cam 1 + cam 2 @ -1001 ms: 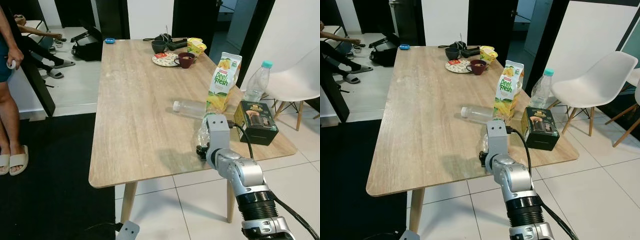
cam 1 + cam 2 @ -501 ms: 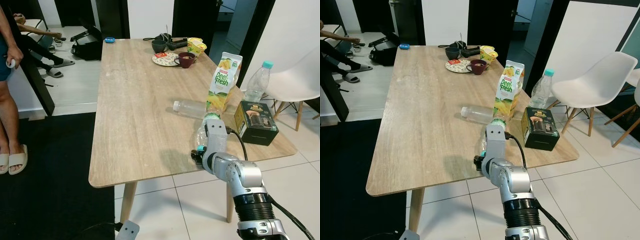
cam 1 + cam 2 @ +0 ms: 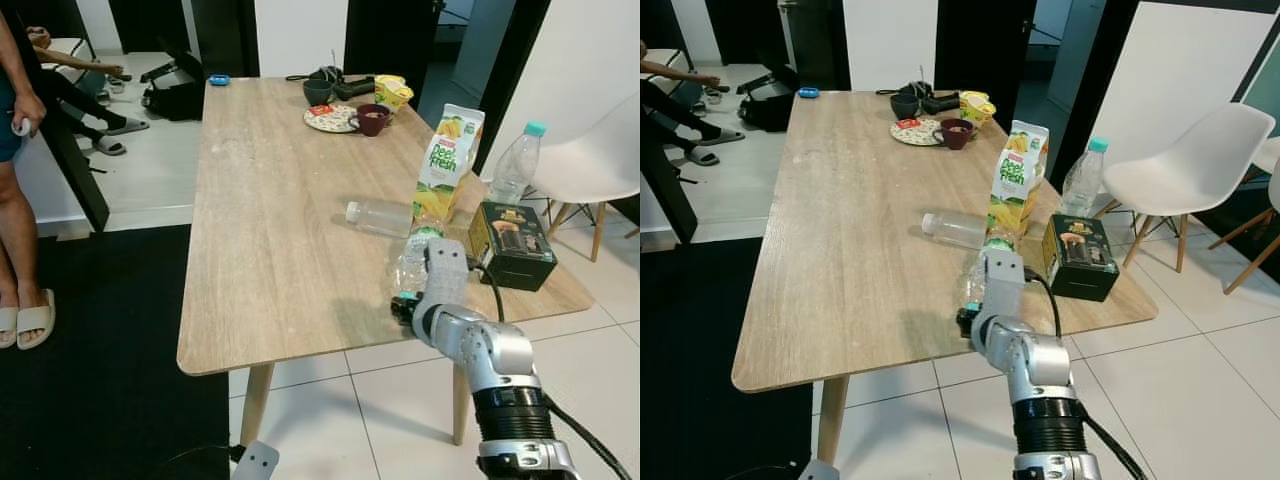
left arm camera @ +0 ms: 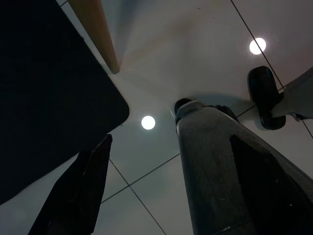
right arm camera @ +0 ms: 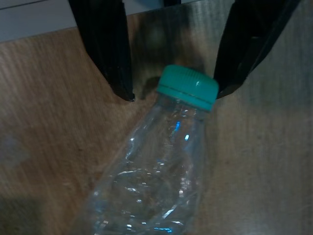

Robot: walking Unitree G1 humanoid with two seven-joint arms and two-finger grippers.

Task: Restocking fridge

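While the head views look down on a long wooden table, the right gripper reaches over its near edge, a little in front of the juice carton that stands upright near the table's right side. A clear plastic bottle with a green cap lies on its side on the wood just before that carton, and the gripper is at its cap end. In the head views the arm's grey wrist block covers most of this bottle, so the fingers cannot be judged there. The right wrist view shows them plainly: the two black fingers stand wide apart, one on each side of the green cap. One finger tip seems to touch the cap; the other is just beside it with bare wood between.

Beside the carton, toward the middle of the table, a second clear bottle with a white cap lies on its side. On the carton's other side a dark box lies near the table's right edge, and behind it stands a water bottle with a teal cap. Far beyond the carton, at the table's far end, are a plate and a dark red mug.

The left gripper hangs over the tiled floor, its fingers apart and holding nothing.
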